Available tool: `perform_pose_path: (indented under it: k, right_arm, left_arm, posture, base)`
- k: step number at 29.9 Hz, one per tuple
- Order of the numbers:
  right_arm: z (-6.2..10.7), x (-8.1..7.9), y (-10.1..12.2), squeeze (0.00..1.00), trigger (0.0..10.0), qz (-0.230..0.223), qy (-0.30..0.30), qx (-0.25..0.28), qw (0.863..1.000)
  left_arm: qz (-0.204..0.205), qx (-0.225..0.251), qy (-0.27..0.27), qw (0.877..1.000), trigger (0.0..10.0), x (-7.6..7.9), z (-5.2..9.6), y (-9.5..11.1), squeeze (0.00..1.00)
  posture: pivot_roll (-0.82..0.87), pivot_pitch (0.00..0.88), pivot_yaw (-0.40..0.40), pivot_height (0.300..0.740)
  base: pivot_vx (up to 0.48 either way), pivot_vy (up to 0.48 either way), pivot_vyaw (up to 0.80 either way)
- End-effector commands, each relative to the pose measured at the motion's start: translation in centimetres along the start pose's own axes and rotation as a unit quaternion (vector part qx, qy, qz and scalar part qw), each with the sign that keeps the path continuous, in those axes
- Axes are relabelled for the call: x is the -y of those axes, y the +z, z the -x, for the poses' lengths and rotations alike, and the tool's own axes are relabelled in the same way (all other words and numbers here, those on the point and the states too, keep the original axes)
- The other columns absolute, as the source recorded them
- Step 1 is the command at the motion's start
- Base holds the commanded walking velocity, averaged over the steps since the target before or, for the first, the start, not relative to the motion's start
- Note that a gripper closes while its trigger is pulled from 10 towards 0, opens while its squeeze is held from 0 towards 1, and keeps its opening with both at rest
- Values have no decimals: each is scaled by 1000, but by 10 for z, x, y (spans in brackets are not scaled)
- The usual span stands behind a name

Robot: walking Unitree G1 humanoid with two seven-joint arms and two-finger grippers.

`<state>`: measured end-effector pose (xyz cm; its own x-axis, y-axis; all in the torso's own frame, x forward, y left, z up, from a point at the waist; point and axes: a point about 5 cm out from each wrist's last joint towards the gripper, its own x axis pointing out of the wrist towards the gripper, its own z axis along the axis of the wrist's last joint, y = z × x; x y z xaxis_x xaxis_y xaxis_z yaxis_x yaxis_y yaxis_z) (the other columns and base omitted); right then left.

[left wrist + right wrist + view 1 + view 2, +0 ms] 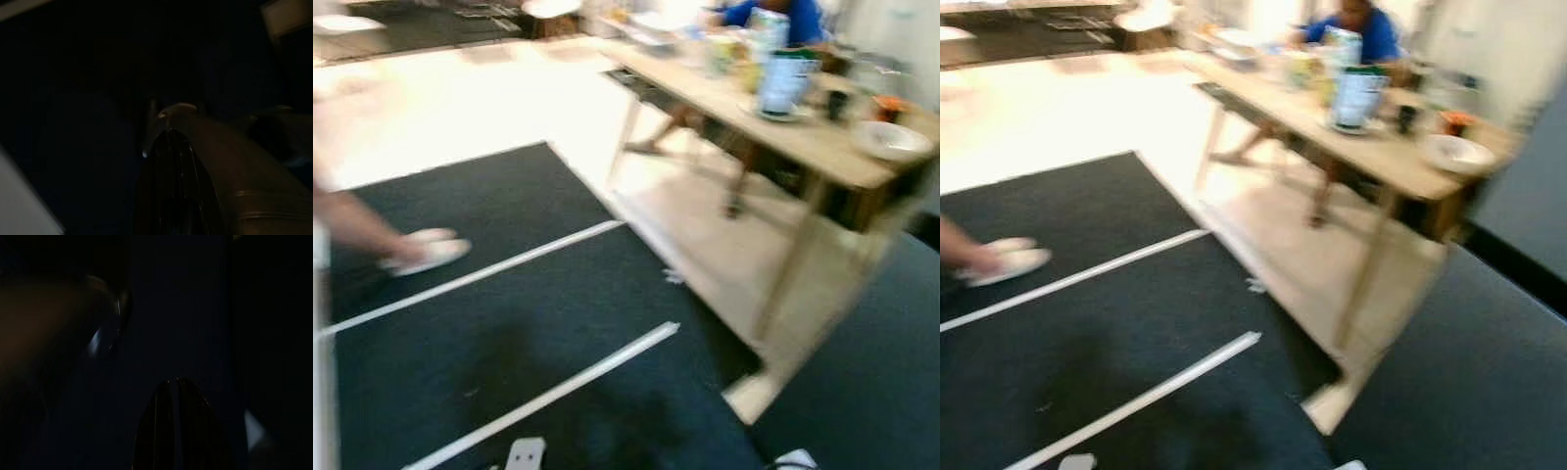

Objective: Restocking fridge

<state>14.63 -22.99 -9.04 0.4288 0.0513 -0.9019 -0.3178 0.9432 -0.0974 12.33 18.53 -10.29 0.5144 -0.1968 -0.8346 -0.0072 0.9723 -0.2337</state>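
Carpet (509,323), dark with two white stripes (480,276), lies open beside a wooden table (822,147). One blurred carton (785,80) stands mid-table, one bowl (891,139) near its end. Whether either end effector is open cannot be told.

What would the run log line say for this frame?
phase: walking, view blurred | ahead: wooden table with containers, white bowl | person's foot on dark mat | arms idle

eye views motion-blurred, floor glare | wrist views near-black — murky
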Motion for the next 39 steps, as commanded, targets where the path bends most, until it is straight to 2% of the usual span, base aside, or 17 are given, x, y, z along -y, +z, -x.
perform_pose_path:
  k: [1, 7, 14, 19, 30, 39]
  right_arm:
    - [0, -7, -10, 0, 10000, -1, 7, -15, 1000]
    - [0, -5, -11, 0, 10000, 19, -13, -21, 1000]
    - [0, -3, -10, 0, 10000, 26, -28, -19, 999]
    - [-1, -9, -9, 0, 10000, 20, -10, -11, 1000]
    - [-1, -9, -11, 0, 10000, 19, -19, -16, 999]
    - [-1, -9, -12, 0, 10000, 31, -28, -19, 999]
  left_arm:
    - [5, -35, 0, 999, 10000, 1, 3, -18, 0]
    - [8, -33, 0, 999, 10000, 2, 2, -16, 0]
    - [10, -30, 0, 1000, 10000, 5, 1, -15, 0]
    - [10, -29, 0, 1000, 10000, 4, 1, -15, 0]
    - [9, -27, 0, 1000, 10000, 5, 1, -14, 0]
    - [10, -24, -1, 1000, 10000, 6, 0, -12, 0]
  posture:
    - [-35, 91, -54, 740]
    - [-39, 98, -54, 740]
    - [-37, 102, -53, 740]
    - [-36, 103, -52, 740]
    - [-34, 102, -52, 740]
    - [-37, 97, -54, 740]
  base:
    - [0, 0, 794]
    - [0, 0, 746]
    - [0, 0, 0]
    - [0, 0, 0]
    - [0, 0, 800]
    - [0, 0, 0]
